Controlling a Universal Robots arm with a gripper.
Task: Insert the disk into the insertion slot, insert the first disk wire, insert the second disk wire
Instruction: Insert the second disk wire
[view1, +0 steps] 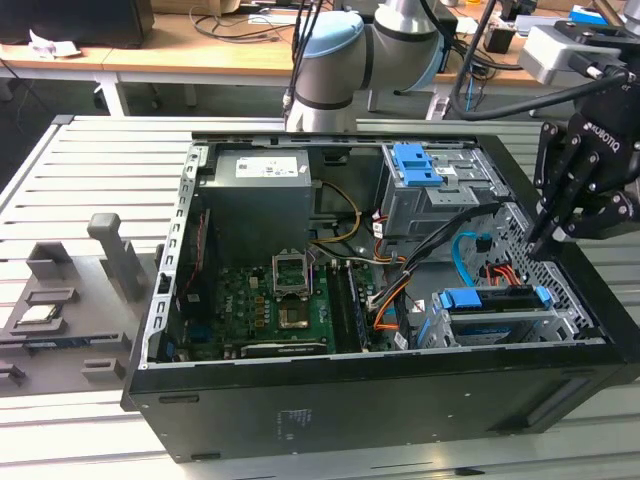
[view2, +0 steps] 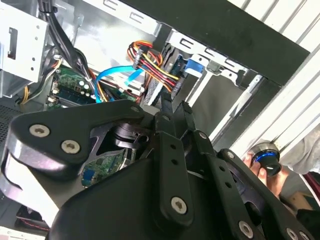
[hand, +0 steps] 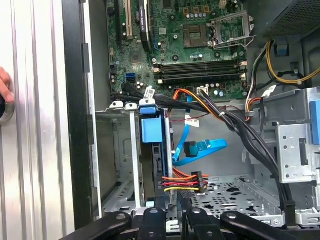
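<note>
While the disk (view1: 495, 298) sat seated in the insertion slot (view1: 500, 325), the gripper (view1: 545, 240) hovered above the case's corner, fingers nearly closed, holding nothing, near the second disk wire (hand: 200, 150).

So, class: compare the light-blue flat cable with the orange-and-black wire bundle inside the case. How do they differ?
The light-blue flat cable is one flat ribbon in a single colour; the orange-and-black wire bundle is several thin wires in mixed colours. The cable curves in a loop; the bundle is short and arches too. Both lie beside the disk.
</note>
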